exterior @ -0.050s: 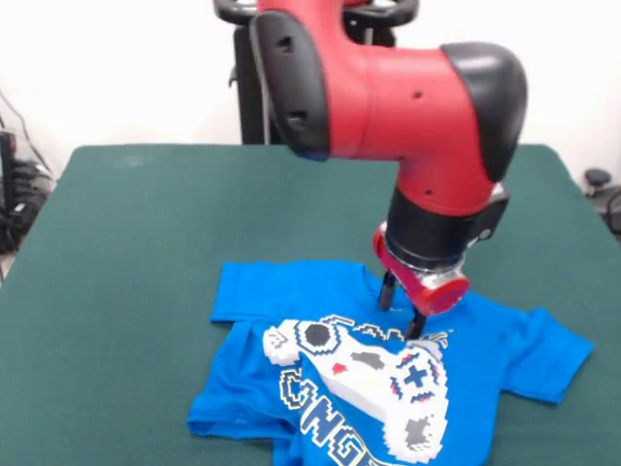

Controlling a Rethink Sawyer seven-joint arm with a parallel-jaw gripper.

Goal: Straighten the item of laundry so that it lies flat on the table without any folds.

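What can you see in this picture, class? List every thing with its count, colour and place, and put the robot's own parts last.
T-shirt: one, bright blue with a white-grey game-controller print and white lettering, near the table's front edge, rumpled.
Table: one, dark green cloth top, fills most of the view.
Cables: a few, dark, beside the table's left edge.
Arm: one, red and black, coming down from the top.
End effector: one, dark fingers slightly apart, at the shirt's collar area.

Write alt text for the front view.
A red and black robot arm reaches down, its hand on a rumpled blue T-shirt with a pixel game-controller print, lying on a dark green table.
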